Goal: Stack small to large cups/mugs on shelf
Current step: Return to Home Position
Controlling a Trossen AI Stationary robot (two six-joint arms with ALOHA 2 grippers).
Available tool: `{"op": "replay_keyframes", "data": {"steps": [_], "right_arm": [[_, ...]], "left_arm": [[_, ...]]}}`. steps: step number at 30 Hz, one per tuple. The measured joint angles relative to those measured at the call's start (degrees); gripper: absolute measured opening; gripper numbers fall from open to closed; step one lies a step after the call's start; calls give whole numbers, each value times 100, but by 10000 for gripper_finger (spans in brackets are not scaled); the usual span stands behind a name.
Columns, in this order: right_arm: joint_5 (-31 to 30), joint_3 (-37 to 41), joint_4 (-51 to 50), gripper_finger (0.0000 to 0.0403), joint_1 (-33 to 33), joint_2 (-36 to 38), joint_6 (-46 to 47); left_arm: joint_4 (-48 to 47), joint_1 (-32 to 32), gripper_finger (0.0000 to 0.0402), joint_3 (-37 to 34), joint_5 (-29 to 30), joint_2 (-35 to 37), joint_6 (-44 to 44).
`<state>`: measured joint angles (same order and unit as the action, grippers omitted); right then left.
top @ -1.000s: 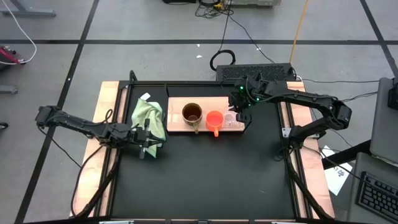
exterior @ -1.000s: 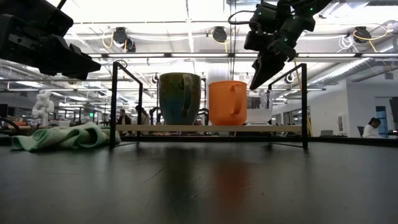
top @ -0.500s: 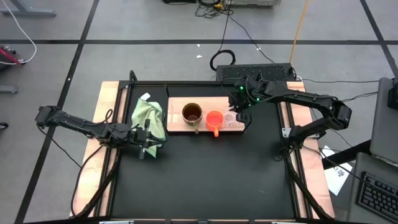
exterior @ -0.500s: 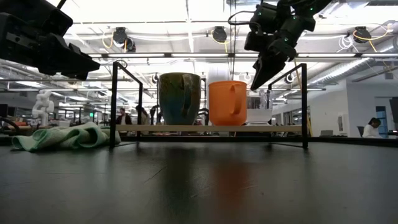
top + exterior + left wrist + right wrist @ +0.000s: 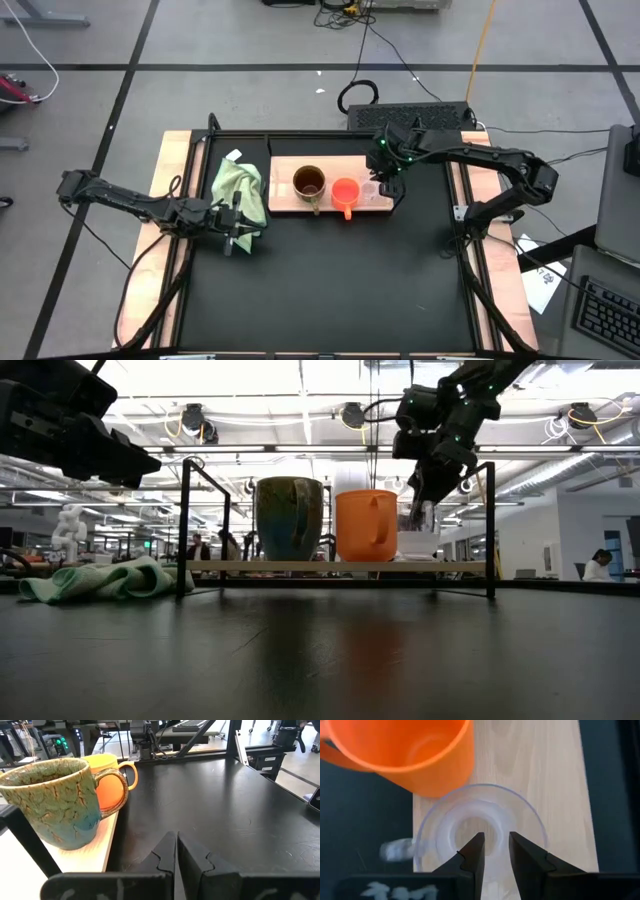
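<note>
Although light, seems brittle and slick: small clear see-through cup (image 5: pixel 485 812) at the right end of flat light wooden shelf board (image 5: pixel 283 203), just beside orange handled cup (image 5: pixel 344 189), then glazed brown handled mug (image 5: pixel 308 182). Best gripped gently across the thin rim wall. Right jaws narrowly parted over its mouth, gripping nothing. Left jaws pressed together above black worktop (image 5: pixel 330 285), near crumpled light green cloth (image 5: pixel 238 190). Bright hall behind.

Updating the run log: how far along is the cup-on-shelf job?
Done: brown mug, orange cup and clear cup stand in a row on the shelf, largest to smallest. In hand: nothing gripped; the right pincer hangs just over the clear cup, fingers slightly apart. The left pincer waits shut beside the green cloth. Left: the right arm lowering onto the clear cup.
</note>
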<state>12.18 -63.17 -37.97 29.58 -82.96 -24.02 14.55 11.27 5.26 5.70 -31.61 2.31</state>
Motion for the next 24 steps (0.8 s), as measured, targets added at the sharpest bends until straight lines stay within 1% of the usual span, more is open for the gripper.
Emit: {"op": "replay_keyframes", "data": {"steps": [9,14,24], "right_arm": [[-26,-223,-75,49,-29,-205,-56],[-30,-371,-170,48,-128,-201,-34],[-37,-375,-265,47,-220,-201,78]], "left_arm": [[-114,1,21,0,32,0,18],[-135,2,21,0,32,2,11],[-149,0,21,0,32,1,2]]}}
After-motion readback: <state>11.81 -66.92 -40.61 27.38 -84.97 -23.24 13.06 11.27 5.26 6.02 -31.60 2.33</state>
